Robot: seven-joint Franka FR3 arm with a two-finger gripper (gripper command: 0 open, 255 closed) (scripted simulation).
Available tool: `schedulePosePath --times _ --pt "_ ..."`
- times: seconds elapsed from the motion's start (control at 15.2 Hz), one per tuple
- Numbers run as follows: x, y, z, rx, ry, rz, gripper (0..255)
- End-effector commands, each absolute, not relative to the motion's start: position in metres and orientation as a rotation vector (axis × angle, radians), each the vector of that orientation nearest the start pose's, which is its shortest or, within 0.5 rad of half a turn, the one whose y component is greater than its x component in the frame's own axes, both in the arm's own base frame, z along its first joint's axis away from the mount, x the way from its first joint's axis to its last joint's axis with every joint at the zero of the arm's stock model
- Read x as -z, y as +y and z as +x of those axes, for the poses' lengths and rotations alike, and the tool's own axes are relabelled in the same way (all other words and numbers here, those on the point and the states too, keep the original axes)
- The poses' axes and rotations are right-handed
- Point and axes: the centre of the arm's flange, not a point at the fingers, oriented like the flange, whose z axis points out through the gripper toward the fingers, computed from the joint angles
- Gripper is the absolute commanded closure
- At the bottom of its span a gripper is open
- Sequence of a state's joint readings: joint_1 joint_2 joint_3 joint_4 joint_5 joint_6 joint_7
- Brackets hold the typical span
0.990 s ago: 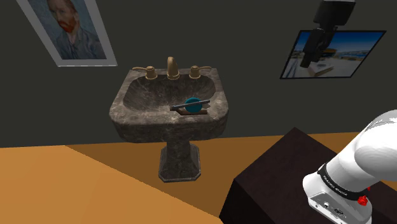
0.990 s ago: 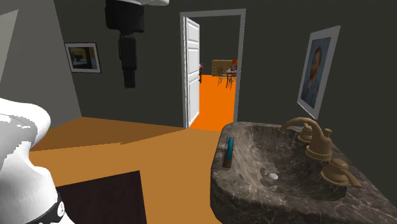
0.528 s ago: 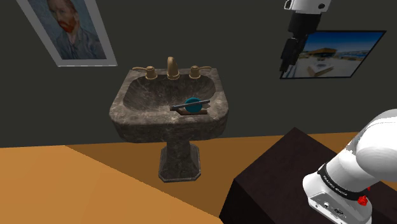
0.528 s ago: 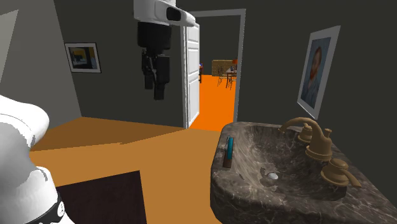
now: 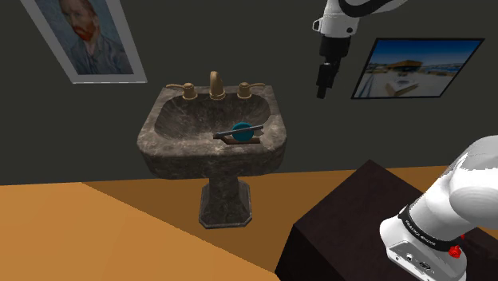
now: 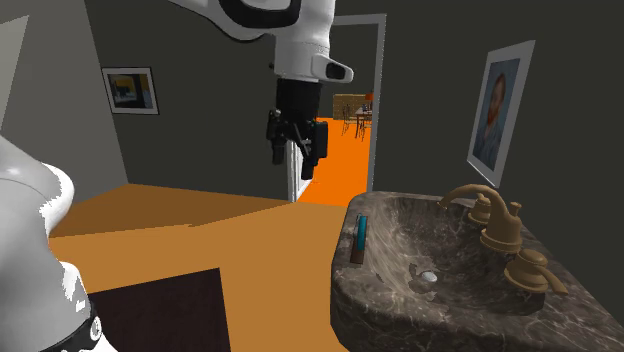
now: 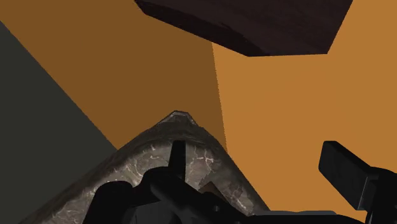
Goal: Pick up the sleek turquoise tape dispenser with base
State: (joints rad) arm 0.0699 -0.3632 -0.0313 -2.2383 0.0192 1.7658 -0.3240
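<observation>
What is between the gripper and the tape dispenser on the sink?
Nothing: in the shoulder view the stretch from the open gripper down to the tape dispenser is bare air past the sink's rim.

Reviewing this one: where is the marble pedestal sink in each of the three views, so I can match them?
Shoulder view: the sink stands left of centre.
Second exterior view: the sink sits at the lower right.
Wrist view: one rim corner of the sink, aimed at the stand.
Shared landmark: the dark stand, at the shoulder view's lower right and the second exterior view's lower left.
</observation>
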Motion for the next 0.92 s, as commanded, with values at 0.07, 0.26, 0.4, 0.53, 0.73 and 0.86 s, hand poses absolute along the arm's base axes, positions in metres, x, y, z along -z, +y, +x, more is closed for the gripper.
schedulePosePath --times 0.07,0.26,0.4,0.53,0.73,0.86 --pt "-0.485 0.03 0.463 -0.17 -0.66 -3.034 0" --pt "-0.463 0.045 0.494 -0.179 -0.763 -3.023 0" --pt "-0.448 0.056 0.514 -0.186 -0.832 -3.013 0" --pt "-0.434 0.068 0.534 -0.192 -0.901 -3.002 0" --pt "-0.412 0.088 0.563 -0.202 -1.004 -2.983 0" --pt "-0.397 0.101 0.581 -0.208 -1.073 -2.968 0"
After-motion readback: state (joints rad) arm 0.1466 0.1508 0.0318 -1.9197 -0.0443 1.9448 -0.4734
